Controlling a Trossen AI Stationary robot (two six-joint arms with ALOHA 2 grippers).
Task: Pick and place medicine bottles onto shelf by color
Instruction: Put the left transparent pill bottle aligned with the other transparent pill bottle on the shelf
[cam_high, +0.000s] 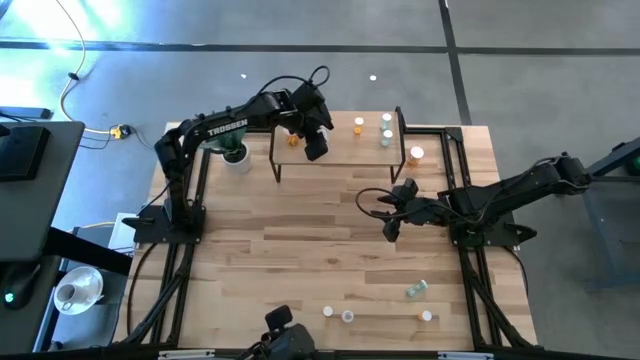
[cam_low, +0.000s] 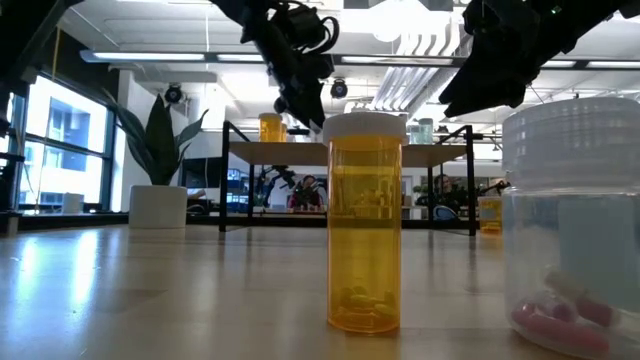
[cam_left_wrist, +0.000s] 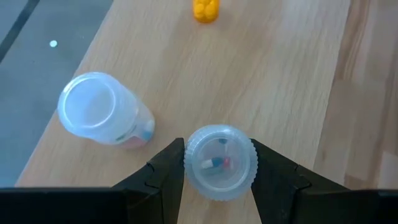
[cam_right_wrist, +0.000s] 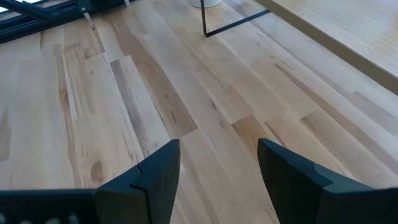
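Up at the far side of the table, the left arm reaches across from its base and bends down over the shelf (cam_high: 340, 150), its left gripper (cam_left_wrist: 217, 163) pointing at the board. Its two fingers (cam_left_wrist: 163, 177) are clamped on a clear bottle (cam_left_wrist: 221, 162) with a ribbed white cap, gripping it by the sides; small red and blue pills show through it. Just beside it on the board stands another clear bottle (cam_left_wrist: 102, 112), tilted in the wrist view, and farther along sits an orange bottle (cam_left_wrist: 206, 9). From above, more bottles stand near the shelf's right end (cam_high: 387, 128), though their colours are hard to make out there.

The right arm stretches in low from the right edge toward the middle of the table (cam_high: 300, 260), with the right gripper (cam_right_wrist: 217, 165) hanging over bare wood, fingers apart and holding nothing. Near the table's front edge, several loose bottles (cam_high: 417, 289) lie scattered.
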